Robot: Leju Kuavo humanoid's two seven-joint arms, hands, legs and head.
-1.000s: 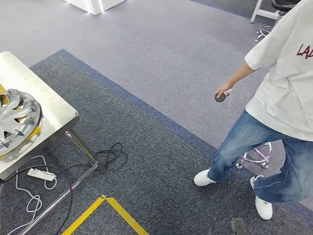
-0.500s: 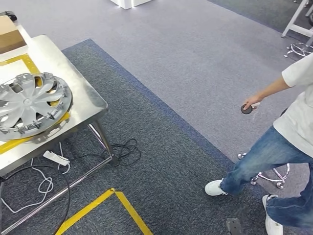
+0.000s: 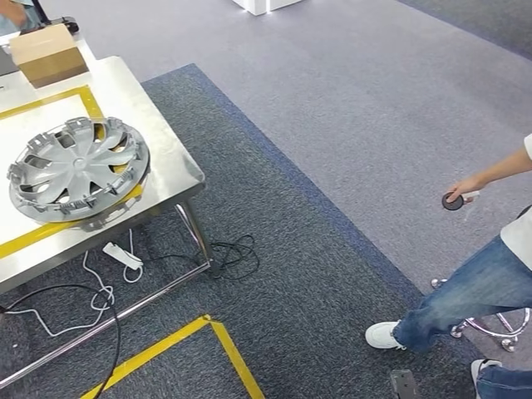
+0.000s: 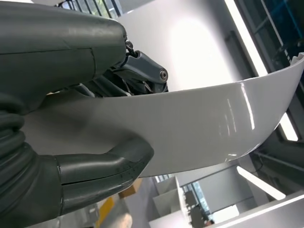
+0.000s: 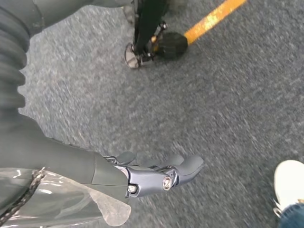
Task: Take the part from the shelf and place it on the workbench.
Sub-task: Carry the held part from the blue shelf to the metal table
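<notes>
Curving across the left wrist view, the glossy white part (image 4: 201, 128) is sitting pinched in the left hand (image 4: 90, 114), thumb (image 4: 107, 164) under it and fingers over. The right hand (image 5: 150, 173) is hanging empty above carpet, fingers straight and close together. A hubcap (image 3: 78, 166) is lying on the steel workbench (image 3: 169, 162), beside a cardboard box (image 3: 49, 53); a person (image 3: 476, 287) is standing well apart.

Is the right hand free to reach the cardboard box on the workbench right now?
Probably not yet: the right hand hangs empty over carpet, and the cardboard box sits at the workbench's far corner, behind the wheel cover.
</notes>
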